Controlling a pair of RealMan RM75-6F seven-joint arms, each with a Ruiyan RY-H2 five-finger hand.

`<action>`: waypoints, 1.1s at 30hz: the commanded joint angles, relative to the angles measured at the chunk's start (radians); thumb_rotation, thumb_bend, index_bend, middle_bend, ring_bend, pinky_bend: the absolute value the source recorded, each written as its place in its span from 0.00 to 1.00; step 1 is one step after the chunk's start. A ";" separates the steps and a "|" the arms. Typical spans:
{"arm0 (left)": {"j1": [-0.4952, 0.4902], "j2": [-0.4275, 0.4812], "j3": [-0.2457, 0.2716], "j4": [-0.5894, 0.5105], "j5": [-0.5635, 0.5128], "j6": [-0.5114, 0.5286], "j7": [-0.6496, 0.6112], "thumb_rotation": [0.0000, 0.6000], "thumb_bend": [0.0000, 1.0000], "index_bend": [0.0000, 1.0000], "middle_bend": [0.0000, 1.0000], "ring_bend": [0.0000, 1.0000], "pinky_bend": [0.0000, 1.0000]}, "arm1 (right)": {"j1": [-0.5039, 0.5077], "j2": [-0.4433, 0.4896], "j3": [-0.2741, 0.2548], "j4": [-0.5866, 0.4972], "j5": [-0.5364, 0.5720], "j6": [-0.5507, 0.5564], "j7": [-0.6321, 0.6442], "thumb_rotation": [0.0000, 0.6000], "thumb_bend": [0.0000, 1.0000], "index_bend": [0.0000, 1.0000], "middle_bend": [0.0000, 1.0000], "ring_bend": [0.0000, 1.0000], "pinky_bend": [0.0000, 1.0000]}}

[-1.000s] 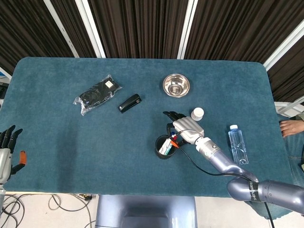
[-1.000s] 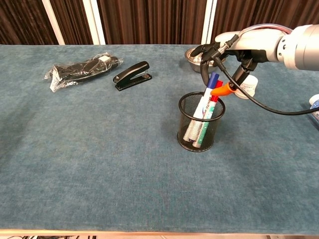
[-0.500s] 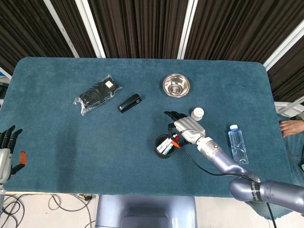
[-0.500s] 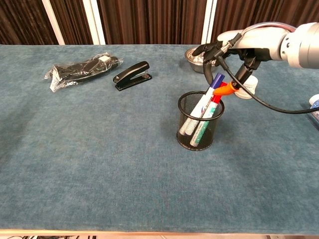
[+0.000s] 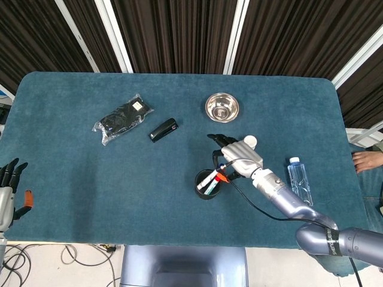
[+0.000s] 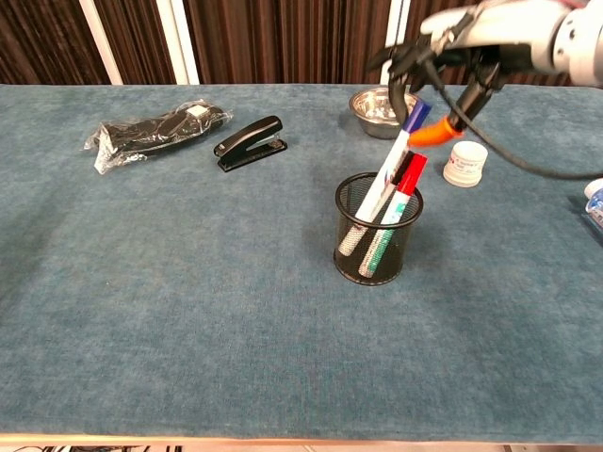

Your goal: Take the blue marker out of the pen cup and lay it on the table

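Two hands to report, taken from the left. Far lower left of the head view: left hand (image 5: 7, 190), fingers spread, holding nothing, well apart from the work. Upper left of the chest view: black goods in a clear plastic bag (image 6: 158, 127), then a black stapler (image 6: 250, 143), both well clear.

Centre right: black wire-mesh pen cup (image 6: 379, 252) standing upright, with the blue-capped white marker (image 6: 388, 174) partly raised, lower end inside the mesh. Long axis steeply tilted, cap toward upper right of the frame, tip down and left into the cup. Beside it, touching or nearly so, a red-capped marker (image 6: 402, 188).

Above, at upper right: right hand (image 6: 460, 42), pinching the blue cap between an orange-tipped thumb and dark fingers.

Likely trouble: with so slanted a pull, dragging the barrel against the rim and tipping or sliding the light cup; snagging the red marker and lifting it too; pulling off the cap alone, given a grip only there. Further right, risk of knocking the small white jar (image 6: 464, 163) on the way down.
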 commanded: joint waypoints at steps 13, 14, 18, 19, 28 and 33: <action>0.001 0.003 -0.006 -0.008 -0.009 0.002 -0.005 1.00 0.56 0.09 0.00 0.00 0.00 | -0.017 0.073 0.083 0.029 0.210 0.066 0.020 1.00 0.41 0.62 0.00 0.00 0.16; 0.001 0.003 -0.006 -0.008 -0.009 0.001 -0.005 1.00 0.56 0.09 0.00 0.00 0.00 | -0.015 0.074 0.079 0.042 0.222 0.056 0.018 1.00 0.41 0.62 0.00 0.00 0.16; 0.001 0.004 -0.006 -0.010 -0.011 0.000 -0.004 1.00 0.56 0.09 0.00 0.00 0.00 | -0.013 0.058 0.055 0.090 0.256 0.040 -0.002 1.00 0.41 0.62 0.00 0.00 0.16; 0.001 0.004 -0.006 -0.010 -0.011 0.001 -0.004 1.00 0.56 0.09 0.00 0.00 0.00 | -0.015 0.050 0.051 0.100 0.264 0.039 -0.001 1.00 0.41 0.62 0.00 0.00 0.16; 0.000 0.003 -0.007 -0.010 -0.019 -0.004 0.002 1.00 0.56 0.09 0.00 0.00 0.00 | -0.031 -0.021 -0.005 0.156 0.259 0.045 -0.033 1.00 0.40 0.62 0.00 0.00 0.16; 0.001 0.004 -0.008 -0.011 -0.023 -0.003 0.002 1.00 0.56 0.09 0.00 0.00 0.00 | -0.036 -0.061 -0.019 0.156 0.270 0.053 -0.043 1.00 0.40 0.62 0.00 0.00 0.16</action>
